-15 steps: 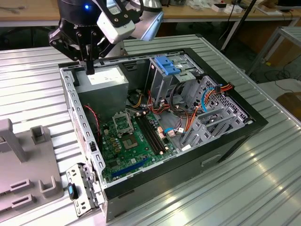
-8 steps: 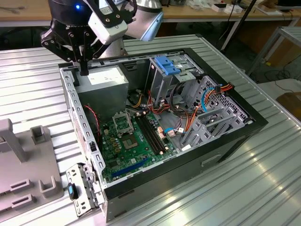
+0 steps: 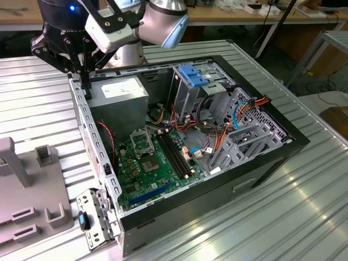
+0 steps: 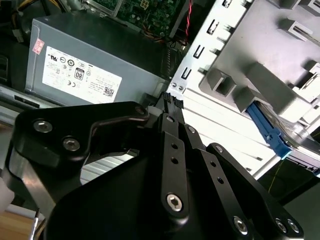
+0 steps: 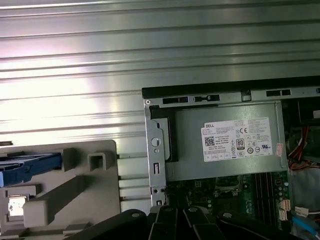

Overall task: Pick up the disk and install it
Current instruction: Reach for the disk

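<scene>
My gripper [image 3: 85, 87] hangs clenched with nothing in it, over the far corner of the open computer case [image 3: 217, 190] on the exterior view's left. It is close to the grey power supply [image 3: 122, 93]. The disk [image 5: 30, 166], with its blue rail showing, sits in the grey holder [image 3: 32, 201] on the table outside the case. The perforated side wall [image 3: 92, 147] stands between the disk and the power supply.

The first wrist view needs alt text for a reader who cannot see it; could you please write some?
The blue-railed disk rests in a grey holder beside an open computer case with a labelled grey power supply, all on a ribbed metal table.
</scene>
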Controlling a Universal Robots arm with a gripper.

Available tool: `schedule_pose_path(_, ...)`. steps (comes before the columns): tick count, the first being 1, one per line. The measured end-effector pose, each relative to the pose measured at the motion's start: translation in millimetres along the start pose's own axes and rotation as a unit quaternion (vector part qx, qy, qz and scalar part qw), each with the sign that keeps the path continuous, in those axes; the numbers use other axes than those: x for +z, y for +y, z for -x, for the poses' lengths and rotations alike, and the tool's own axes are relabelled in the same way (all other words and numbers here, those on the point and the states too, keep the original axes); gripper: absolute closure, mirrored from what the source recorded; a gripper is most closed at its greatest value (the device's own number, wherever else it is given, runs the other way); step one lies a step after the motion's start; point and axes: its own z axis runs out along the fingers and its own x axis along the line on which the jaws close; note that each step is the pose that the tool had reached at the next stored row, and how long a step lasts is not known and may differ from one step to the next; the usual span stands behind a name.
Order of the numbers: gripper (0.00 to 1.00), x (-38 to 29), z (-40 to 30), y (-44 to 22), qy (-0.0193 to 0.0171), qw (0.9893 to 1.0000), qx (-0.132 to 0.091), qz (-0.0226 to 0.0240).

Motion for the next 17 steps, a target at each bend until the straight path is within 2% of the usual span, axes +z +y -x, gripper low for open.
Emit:
schedule_pose_path(2, 0.89, -0.2, -6.4, -0.5, 0.0, 1.0, 0.0, 0.0)
schedule_pose_path(11, 0.89, -0.7, -26.8, -2.0, 0.0, 1.0, 0.0, 0.0)
schedule_pose_path(17, 0.89, -1.2, -45.1, -3.4, 0.0, 1.0, 0.0, 0.0)
